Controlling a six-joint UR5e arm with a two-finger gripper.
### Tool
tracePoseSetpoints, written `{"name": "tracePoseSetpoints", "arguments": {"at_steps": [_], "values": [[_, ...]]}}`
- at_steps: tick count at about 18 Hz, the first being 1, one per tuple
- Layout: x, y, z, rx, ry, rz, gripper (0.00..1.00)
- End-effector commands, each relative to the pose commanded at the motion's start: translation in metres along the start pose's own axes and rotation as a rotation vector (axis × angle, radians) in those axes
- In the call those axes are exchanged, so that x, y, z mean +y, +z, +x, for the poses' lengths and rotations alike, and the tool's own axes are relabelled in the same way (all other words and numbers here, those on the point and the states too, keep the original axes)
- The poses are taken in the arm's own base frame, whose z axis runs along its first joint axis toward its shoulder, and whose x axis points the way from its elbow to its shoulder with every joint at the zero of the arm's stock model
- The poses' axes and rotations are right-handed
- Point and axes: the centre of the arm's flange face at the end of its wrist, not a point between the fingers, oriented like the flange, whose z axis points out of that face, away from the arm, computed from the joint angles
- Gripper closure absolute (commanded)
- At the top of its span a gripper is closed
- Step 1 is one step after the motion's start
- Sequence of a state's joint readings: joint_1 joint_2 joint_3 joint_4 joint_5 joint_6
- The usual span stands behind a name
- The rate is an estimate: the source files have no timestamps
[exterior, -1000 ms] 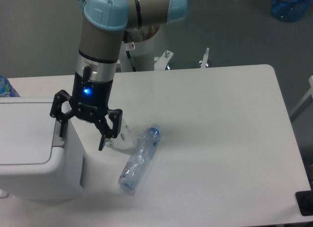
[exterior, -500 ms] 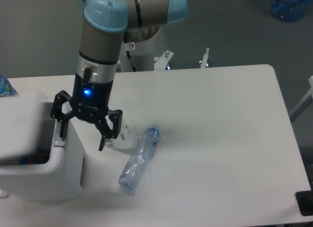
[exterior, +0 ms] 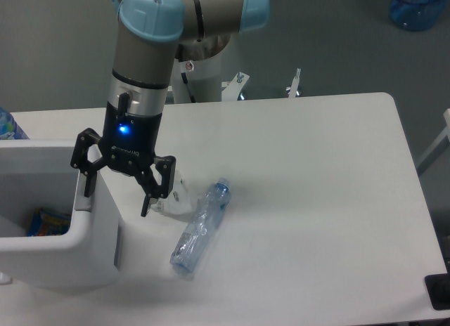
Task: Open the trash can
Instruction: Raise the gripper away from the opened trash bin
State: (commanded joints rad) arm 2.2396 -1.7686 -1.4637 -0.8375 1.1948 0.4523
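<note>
Where the lid lay flat a second ago and stood blurred and half raised half a second ago, the bin (exterior: 60,231) now shows an open top, and the lid itself is out of sight. Largest of all, the white worktop (exterior: 302,192) carries everything and looks the same as before. That bin, a boxy white thing with rounded corners, sits at the worktop's left edge and is cut off by the frame; inside it lies something colourful, blue and orange, too small to name. Above its right rim hangs the arm (exterior: 144,66), upright, with a blue light lit on the wrist, hardly shifted from the earlier pictures. Its black hand (exterior: 116,196) points down with the fingers spread wide and nothing between them; the left finger is at the bin's right rim, the right one just outside the wall. A crushed clear bottle (exterior: 200,227) lies on its side just right of the hand, unmoved.
</note>
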Motion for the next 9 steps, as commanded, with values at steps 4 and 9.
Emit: {"name": "tracePoseSetpoints", "arguments": {"at_steps": [4, 9], "values": [[0.009, -0.008, -0.030, -0.206, 0.086, -0.114, 0.00], [0.021, -0.012, -0.053, -0.234, 0.112, -0.180, 0.00]]}}
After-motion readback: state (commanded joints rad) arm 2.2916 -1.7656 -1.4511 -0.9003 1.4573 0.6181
